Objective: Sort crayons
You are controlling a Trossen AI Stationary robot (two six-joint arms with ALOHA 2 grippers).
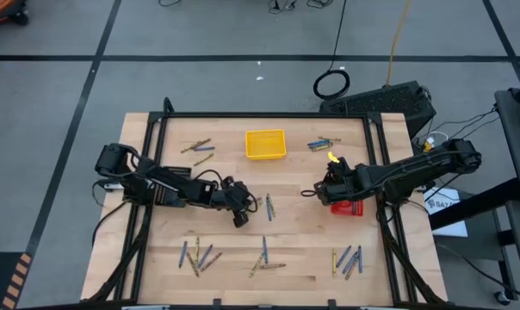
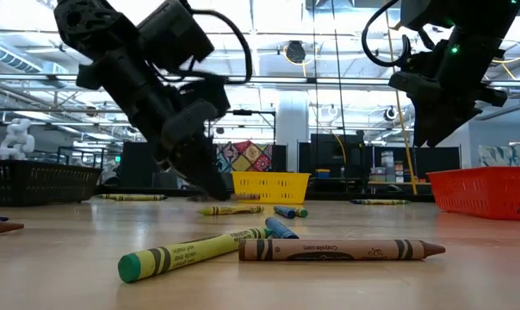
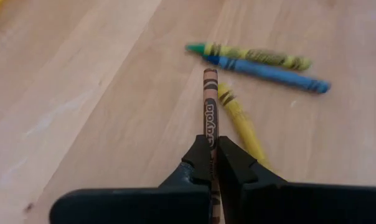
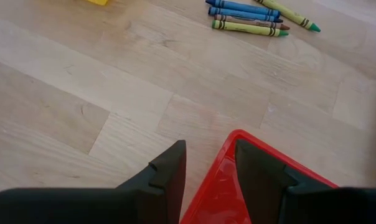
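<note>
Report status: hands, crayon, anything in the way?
Left hand shut on brown crayon, low over mid-table. Right hand open, empty, over red tray. Yellow crayon beside the held one; nothing blocking.

Three trays are counted on the bench [image 1: 157, 215]: one yellow tray [image 1: 265, 144] at 12 o'clock, one red tray [image 1: 347, 207] at 3 o'clock and one black tray at 9 o'clock.

The crayons [image 1: 195, 256] are counted in six loose clusters. About three are seen at 10 o'clock and about five at 1 o'clock. Four are counted near the centre: one brown crayon [image 3: 210, 106] in the left end effector [image 3: 211, 146], plus one yellow, one blue and one yellow-green. Roughly five are made out at 7 o'clock, about three at 6 o'clock and about four at 5 o'clock; overlaps keep these counts approximate.

Two arms are counted, each with one end effector, the right end effector [image 4: 210, 152] being the second.
</note>
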